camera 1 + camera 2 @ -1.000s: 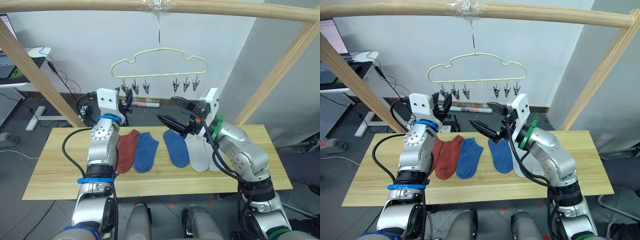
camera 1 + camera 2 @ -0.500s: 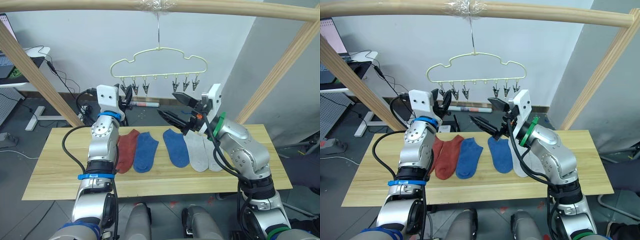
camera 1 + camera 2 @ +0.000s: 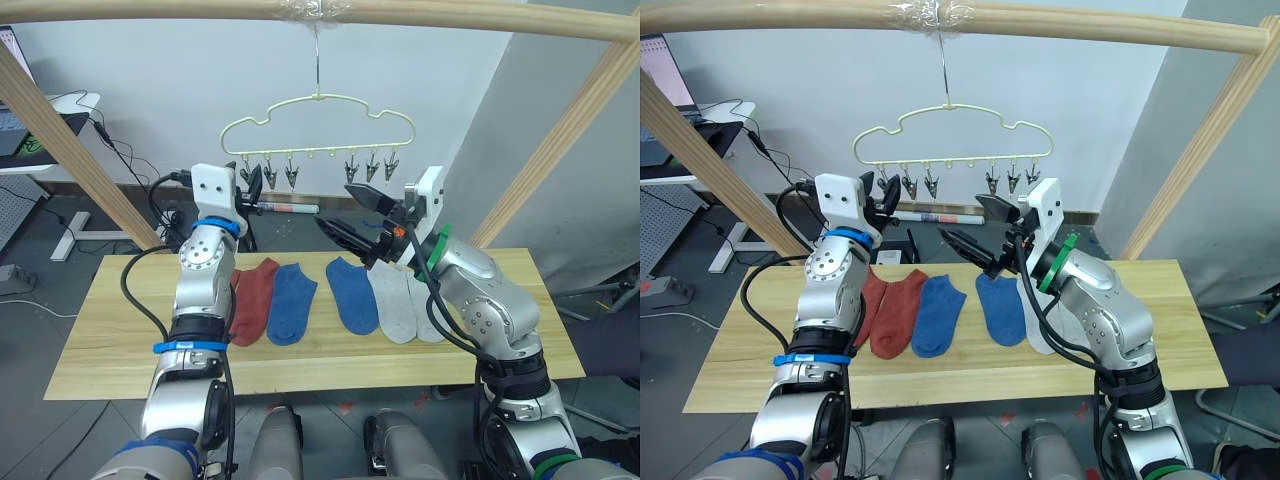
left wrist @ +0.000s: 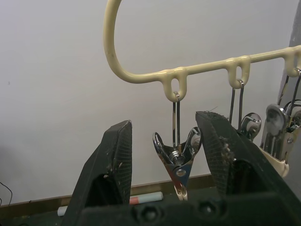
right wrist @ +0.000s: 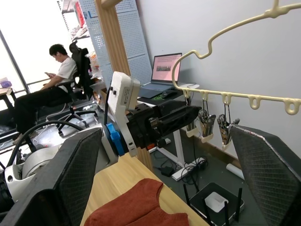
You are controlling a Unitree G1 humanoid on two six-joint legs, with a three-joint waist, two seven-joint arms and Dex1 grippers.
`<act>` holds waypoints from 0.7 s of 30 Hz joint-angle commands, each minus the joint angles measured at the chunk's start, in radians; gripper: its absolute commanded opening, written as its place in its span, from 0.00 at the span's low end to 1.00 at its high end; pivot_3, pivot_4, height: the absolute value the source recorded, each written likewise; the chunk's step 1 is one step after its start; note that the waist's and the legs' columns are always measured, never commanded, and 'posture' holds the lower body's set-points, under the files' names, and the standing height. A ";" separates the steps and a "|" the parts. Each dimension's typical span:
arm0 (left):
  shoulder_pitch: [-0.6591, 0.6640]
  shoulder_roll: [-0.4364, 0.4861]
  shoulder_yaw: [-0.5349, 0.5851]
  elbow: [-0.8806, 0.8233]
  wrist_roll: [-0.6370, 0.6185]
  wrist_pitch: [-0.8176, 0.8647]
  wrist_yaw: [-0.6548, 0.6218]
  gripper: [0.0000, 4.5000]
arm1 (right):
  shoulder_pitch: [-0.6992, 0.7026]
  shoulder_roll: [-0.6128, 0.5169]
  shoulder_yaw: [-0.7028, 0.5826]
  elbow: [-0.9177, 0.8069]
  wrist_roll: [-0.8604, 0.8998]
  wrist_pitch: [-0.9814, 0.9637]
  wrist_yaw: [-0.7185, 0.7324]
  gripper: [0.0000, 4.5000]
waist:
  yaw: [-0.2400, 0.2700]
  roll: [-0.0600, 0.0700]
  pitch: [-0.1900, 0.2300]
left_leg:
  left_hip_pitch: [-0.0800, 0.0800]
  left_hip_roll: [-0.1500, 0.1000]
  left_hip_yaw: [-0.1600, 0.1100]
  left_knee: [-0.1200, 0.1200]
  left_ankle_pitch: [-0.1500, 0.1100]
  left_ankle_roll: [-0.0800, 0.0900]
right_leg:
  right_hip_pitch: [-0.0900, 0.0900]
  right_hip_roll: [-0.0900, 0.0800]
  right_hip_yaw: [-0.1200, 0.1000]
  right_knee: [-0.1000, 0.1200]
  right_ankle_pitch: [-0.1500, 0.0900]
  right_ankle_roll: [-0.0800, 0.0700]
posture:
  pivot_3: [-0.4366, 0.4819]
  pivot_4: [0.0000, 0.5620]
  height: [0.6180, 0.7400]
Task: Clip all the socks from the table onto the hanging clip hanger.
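Bracketing the end clip (image 4: 178,162) of the clip hanger (image 3: 318,118), the left gripper (image 4: 164,157) has its fingers (image 4: 113,155) spread either side, probably so a squeeze can open that clip; contact is hard to judge. Right gripper (image 3: 350,215) hangs spread and empty below the hanger's other clips, above the socks (image 3: 330,298). All six lie flat in a row on the table (image 3: 110,350): rust, blue, grey, none lifted yet, none clipped. Hanger hooks on the wooden pole (image 3: 420,15) overhead.
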 commanded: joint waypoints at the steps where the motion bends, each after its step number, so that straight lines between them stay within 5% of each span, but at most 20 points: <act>1: -0.021 0.008 0.003 -0.015 0.003 -0.030 -0.010 0.52 | 0.002 -0.002 -0.018 -0.047 0.018 -0.005 -0.004 1.00 | 0.000 0.000 0.001 | 0.000 0.000 0.000 0.000 0.000 0.000 | 0.000 0.000 0.000 0.000 0.000 0.000 | 0.49 0.42 1.00; 5: -0.015 0.002 0.000 -0.019 -0.003 -0.036 -0.025 0.40 | 0.005 -0.002 -0.022 -0.050 0.023 0.001 -0.012 1.00 | 0.000 0.000 0.004 | 0.000 0.000 0.000 0.000 0.000 0.000 | 0.000 0.000 0.000 0.000 0.000 0.000 | 0.49 0.42 1.00; 12: -0.012 -0.004 0.001 -0.021 -0.003 -0.040 -0.026 0.03 | 0.008 0.002 -0.037 -0.052 0.039 0.017 -0.030 1.00 | 0.000 0.000 0.008 | 0.000 0.000 0.000 0.000 0.000 0.000 | 0.000 0.000 0.000 0.000 0.000 0.000 | 0.49 0.42 1.00; 17: -0.010 -0.002 0.002 -0.027 -0.001 -0.042 -0.021 0.00 | 0.034 -0.015 -0.031 -0.041 0.012 0.033 -0.050 1.00 | 0.000 0.000 0.009 | 0.000 0.000 0.000 0.000 0.000 0.000 | 0.000 0.000 0.000 0.000 0.000 0.000 | 0.49 0.42 1.00; 21: -0.002 0.018 -0.007 -0.053 0.008 -0.003 -0.027 0.00 | 0.095 -0.134 0.023 0.082 -0.230 0.059 -0.187 1.00 | 0.001 0.000 0.009 | 0.000 0.000 0.000 0.000 0.000 0.000 | 0.000 -0.001 0.000 0.000 0.000 0.000 | 0.49 0.43 1.00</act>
